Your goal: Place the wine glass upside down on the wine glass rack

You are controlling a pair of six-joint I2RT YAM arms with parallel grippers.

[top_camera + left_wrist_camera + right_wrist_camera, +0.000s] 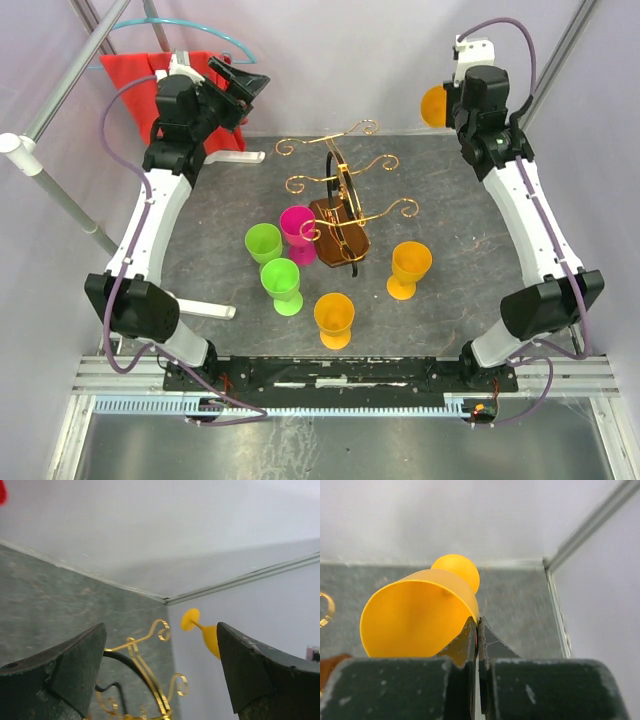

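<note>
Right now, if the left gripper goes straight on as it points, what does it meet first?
Most likely the wine glass rack: its gold wire arms show between the fingers of the open left gripper. The orange wine glass lies farther, to the right. Depth is unclear.

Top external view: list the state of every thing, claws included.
wine glass rack, upright, nothing hung on it.
held orange glass, tipped sideways, rim pinched.
right claw, shut on held orange glass.
left claw, open, empty.
five loose glasses, standing upright.
</note>
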